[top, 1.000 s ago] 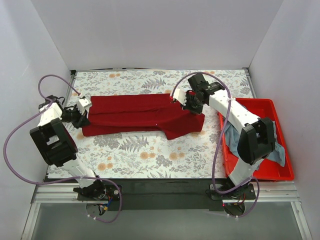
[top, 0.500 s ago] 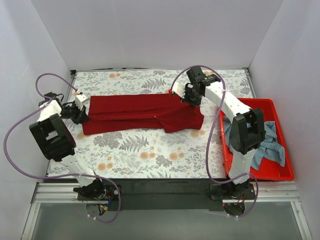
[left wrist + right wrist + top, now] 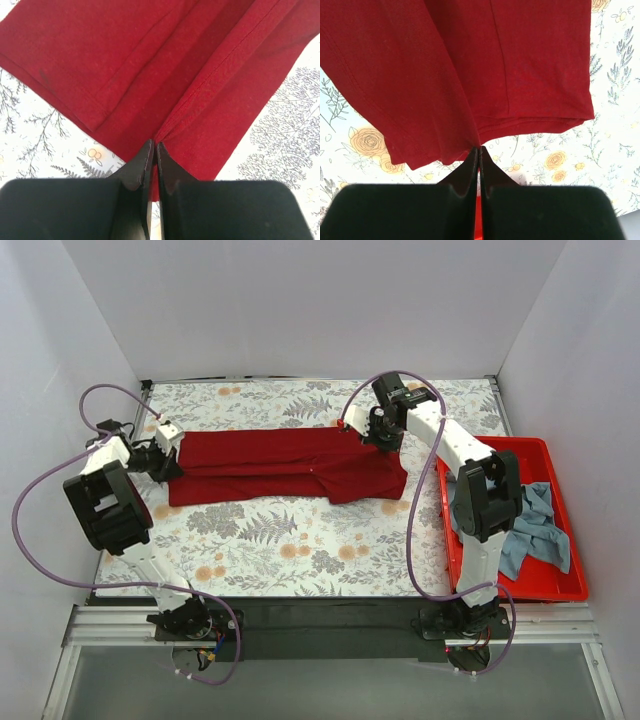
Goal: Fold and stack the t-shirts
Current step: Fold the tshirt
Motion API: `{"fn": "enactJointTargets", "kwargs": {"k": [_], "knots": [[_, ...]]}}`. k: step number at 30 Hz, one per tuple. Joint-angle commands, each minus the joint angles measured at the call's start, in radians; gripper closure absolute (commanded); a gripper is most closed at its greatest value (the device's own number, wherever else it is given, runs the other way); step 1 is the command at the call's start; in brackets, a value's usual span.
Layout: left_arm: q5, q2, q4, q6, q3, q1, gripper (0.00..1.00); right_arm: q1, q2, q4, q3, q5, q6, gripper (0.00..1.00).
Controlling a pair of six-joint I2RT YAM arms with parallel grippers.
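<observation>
L gripper (image 3: 154,146) at far left of table (image 3: 280,550), fingers together, pinched on the left end of the dark red shirt (image 3: 270,465); cloth puckers right at the tips in the wrist view. Shirt lies as a long folded strip across the flowered top, w/ a wider flap at its right end. R gripper (image 3: 480,149) at that end's far edge, fingers together, clamped on the cloth's edge. Further right, red bin (image 3: 520,592) w/ grey-blue shirt (image 3: 535,530) crumpled inside.
</observation>
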State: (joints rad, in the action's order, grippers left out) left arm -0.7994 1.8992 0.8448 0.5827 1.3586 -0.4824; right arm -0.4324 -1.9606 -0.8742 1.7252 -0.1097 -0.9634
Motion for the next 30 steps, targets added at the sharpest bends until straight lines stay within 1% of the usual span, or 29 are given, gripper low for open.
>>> {"fn": "enactJointTargets", "kwargs": {"k": [1, 6, 16, 27, 28, 29, 30], "knots": [[0.003, 0.015, -0.042, -0.012, 0.046, 0.013, 1.00, 0.014, -0.006, -0.020, 0.033, 0.010, -0.055, 0.99], [0.017, 0.032, -0.046, -0.017, 0.065, 0.025, 1.00, 0.017, -0.018, -0.020, 0.036, 0.010, -0.057, 0.99], [0.034, 0.049, -0.061, -0.023, 0.056, 0.033, 1.00, 0.017, -0.063, -0.019, 0.066, 0.011, -0.057, 0.99], [0.049, 0.067, -0.073, -0.035, 0.048, 0.036, 1.00, 0.015, -0.129, -0.020, 0.149, 0.010, -0.049, 0.99], [0.051, 0.069, -0.073, -0.041, 0.047, 0.036, 0.96, 0.017, -0.135, -0.020, 0.152, 0.013, -0.044, 0.99], [0.051, 0.063, -0.072, -0.049, 0.048, 0.034, 0.90, 0.015, -0.142, -0.022, 0.157, 0.016, -0.038, 0.90], [0.049, 0.057, -0.075, -0.076, 0.047, 0.036, 0.84, 0.017, -0.142, -0.022, 0.158, 0.021, -0.032, 0.73]]}}
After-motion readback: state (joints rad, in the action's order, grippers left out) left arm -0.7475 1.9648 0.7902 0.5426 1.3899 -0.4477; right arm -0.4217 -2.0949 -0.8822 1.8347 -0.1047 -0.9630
